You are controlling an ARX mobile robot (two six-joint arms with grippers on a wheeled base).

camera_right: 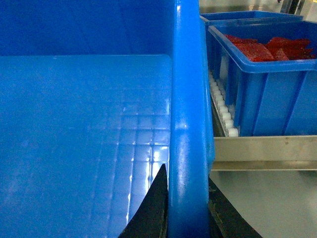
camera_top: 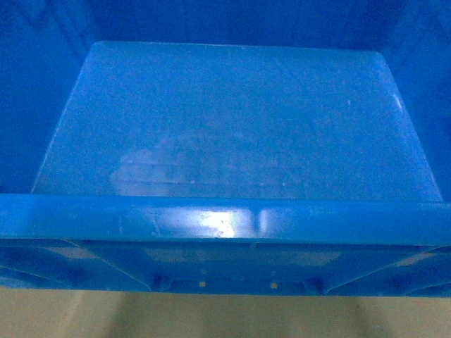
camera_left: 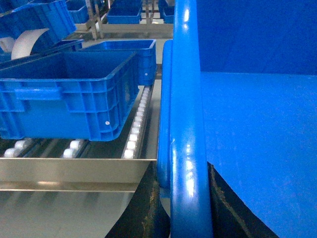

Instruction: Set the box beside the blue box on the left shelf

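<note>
The box (camera_top: pixel 232 120), a large bright-blue crate, fills the head view; I look down onto its smooth floor and near rim (camera_top: pixel 225 222). My left gripper (camera_left: pixel 190 198) is shut on the box's left rim (camera_left: pixel 185 99), with a black finger (camera_left: pixel 143 208) outside the wall and one inside. My right gripper (camera_right: pixel 187 198) is shut on the right rim (camera_right: pixel 188 99) in the same way. The blue box (camera_left: pixel 64 94) stands on the roller shelf (camera_left: pixel 136 124), left of the held box and apart from it. Neither gripper shows in the head view.
A metal front rail (camera_left: pixel 74 171) edges the left shelf. More blue crates (camera_left: pixel 133 52) stand behind, with a white roll (camera_left: pixel 27 42) at far left. To the right, a blue bin (camera_right: pixel 267 94) holding red items (camera_right: pixel 267 47) sits on rollers (camera_right: pixel 223 111) behind a rail (camera_right: pixel 262 151).
</note>
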